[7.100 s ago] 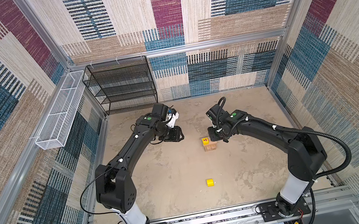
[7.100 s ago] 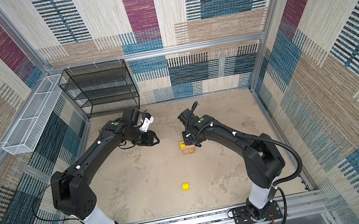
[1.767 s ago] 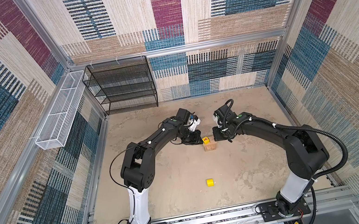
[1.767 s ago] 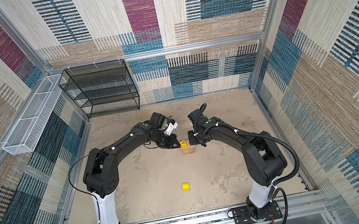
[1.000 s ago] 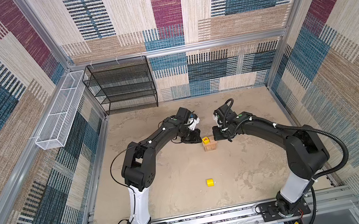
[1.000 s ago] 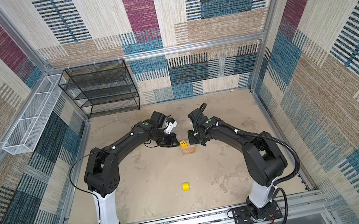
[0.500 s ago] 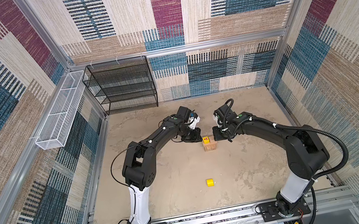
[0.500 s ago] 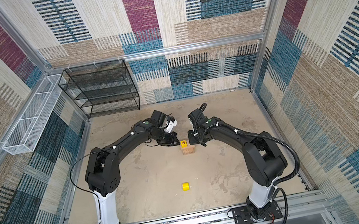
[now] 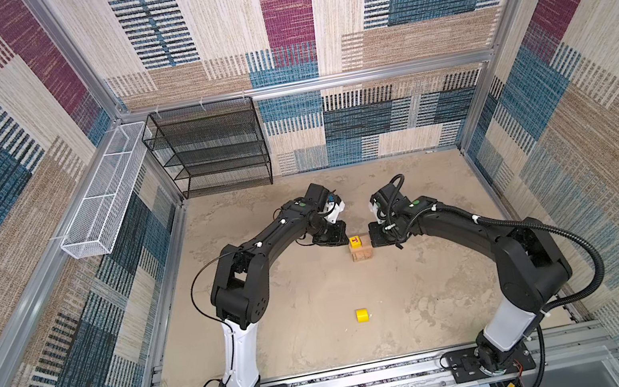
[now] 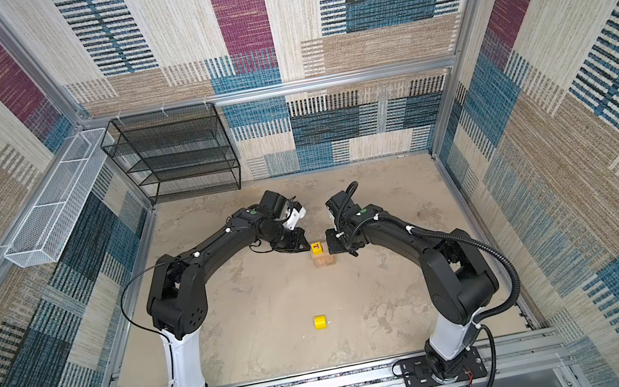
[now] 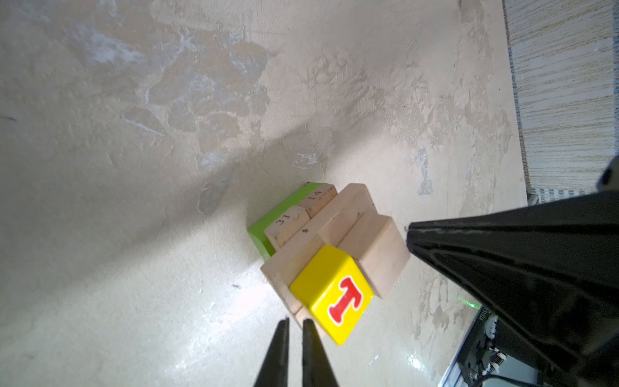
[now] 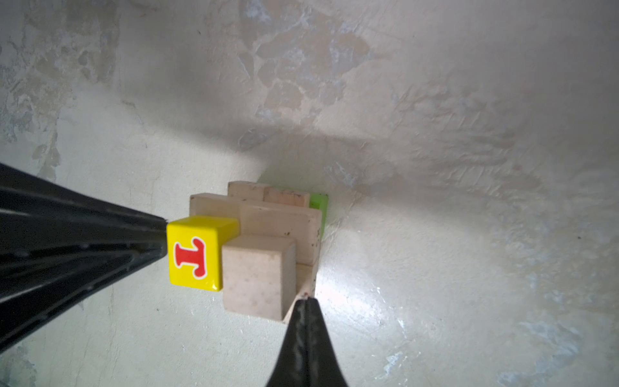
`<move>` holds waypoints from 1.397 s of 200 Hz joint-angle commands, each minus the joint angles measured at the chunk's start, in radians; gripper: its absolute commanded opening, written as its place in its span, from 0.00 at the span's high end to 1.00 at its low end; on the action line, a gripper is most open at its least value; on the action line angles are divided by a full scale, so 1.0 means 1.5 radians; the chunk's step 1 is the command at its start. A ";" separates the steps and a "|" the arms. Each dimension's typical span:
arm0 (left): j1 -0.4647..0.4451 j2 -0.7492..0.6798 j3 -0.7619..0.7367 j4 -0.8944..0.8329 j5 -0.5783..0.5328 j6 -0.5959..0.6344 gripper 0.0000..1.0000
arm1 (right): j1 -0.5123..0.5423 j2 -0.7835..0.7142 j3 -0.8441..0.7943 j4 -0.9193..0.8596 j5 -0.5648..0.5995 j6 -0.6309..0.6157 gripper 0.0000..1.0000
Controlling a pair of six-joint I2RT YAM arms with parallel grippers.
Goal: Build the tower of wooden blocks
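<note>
The tower (image 9: 362, 252) stands mid-floor: tan planks laid crosswise over a lime-green brick (image 11: 268, 221), with a tan cube (image 12: 256, 274) and a yellow cube with a red T (image 11: 335, 295) side by side on top. My left gripper (image 11: 294, 321) is shut but for a thin slit that holds nothing, and its tips (image 9: 344, 240) sit against the yellow cube's left side. My right gripper (image 12: 304, 300) is shut, and its tip (image 9: 373, 240) touches the tower's right edge by the tan cube. A second yellow piece (image 9: 362, 315) lies loose on the floor nearer the front.
A black wire shelf (image 9: 208, 147) stands against the back wall at the left. A white wire basket (image 9: 101, 193) hangs on the left wall. Patterned walls close in the sandy floor (image 9: 307, 296), and a metal rail (image 9: 370, 378) runs along its front.
Seven seconds ago my left gripper was further back left; it has come up to the tower's left side. Over the last half second my left arm has stayed still, and my right has shifted slightly to the right.
</note>
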 commanded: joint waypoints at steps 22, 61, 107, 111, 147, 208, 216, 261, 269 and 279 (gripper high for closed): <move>-0.001 0.003 0.005 -0.003 0.009 0.008 0.85 | 0.001 0.000 0.002 0.011 -0.023 0.005 1.00; -0.001 0.008 0.006 -0.001 0.013 0.007 0.84 | 0.001 0.002 0.000 0.015 -0.028 0.005 1.00; -0.001 0.008 0.006 -0.003 0.015 0.007 0.84 | 0.001 0.009 0.006 0.013 -0.018 0.006 1.00; -0.001 0.008 0.006 -0.003 0.016 0.008 0.84 | 0.001 0.009 0.006 0.012 -0.017 0.006 1.00; -0.001 0.006 0.005 -0.003 0.013 0.010 0.84 | 0.001 -0.003 0.007 0.002 0.000 0.008 1.00; 0.000 0.004 0.006 -0.003 0.016 0.009 0.83 | 0.001 -0.025 -0.025 0.003 -0.046 0.017 1.00; -0.001 0.004 0.006 -0.003 0.017 0.009 0.83 | 0.001 -0.024 -0.027 0.005 -0.051 0.018 1.00; -0.001 0.005 0.006 -0.003 0.016 0.008 0.83 | 0.001 -0.010 -0.022 0.019 -0.066 0.022 1.00; -0.001 0.004 0.006 -0.003 0.017 0.008 0.83 | 0.001 -0.008 -0.020 0.019 -0.067 0.021 1.00; -0.001 0.004 0.006 -0.003 0.016 0.009 0.83 | 0.001 -0.006 -0.017 0.020 -0.065 0.021 1.00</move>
